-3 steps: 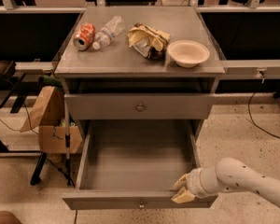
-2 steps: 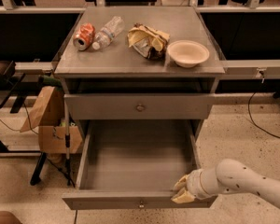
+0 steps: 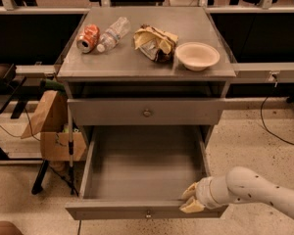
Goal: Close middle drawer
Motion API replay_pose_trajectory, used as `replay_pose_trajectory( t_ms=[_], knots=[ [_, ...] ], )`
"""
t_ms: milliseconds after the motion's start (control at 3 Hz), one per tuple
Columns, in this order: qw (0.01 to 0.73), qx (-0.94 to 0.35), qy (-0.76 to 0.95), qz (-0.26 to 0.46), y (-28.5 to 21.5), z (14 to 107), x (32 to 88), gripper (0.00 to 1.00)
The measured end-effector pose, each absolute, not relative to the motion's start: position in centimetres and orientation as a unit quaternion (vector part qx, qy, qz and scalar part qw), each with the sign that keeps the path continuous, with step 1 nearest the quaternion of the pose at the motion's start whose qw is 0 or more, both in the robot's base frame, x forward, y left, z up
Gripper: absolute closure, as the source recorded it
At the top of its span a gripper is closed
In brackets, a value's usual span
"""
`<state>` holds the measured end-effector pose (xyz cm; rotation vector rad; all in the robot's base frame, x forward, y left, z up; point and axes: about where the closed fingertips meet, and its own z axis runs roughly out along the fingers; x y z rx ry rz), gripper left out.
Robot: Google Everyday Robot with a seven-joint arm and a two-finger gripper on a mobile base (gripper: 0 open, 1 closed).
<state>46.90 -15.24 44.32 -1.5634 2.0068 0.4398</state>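
Low down, the middle drawer (image 3: pixel 142 170) is shown pulled out from the table (image 3: pixel 137 58), its front panel's (image 3: pixel 112 212) right end straddled by the gripper's (image 3: pixel 190 199) parted fingers (image 3: pixel 192 207), with the table straight beyond them.

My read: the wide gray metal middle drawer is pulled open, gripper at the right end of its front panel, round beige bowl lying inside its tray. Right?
No: the camera view shows the round beige bowl on the gray cabinet top, not in the tray. The wide gray metal middle drawer is open, with the gripper at its front panel's right end.
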Motion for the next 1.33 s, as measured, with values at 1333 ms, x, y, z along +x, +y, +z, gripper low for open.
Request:
replay_pose_trajectory(
  t_ms=[1333],
  knots=[
    [0.28, -0.599, 0.726, 0.188, -12.4, 48.9, 45.5, 0.0]
  ],
)
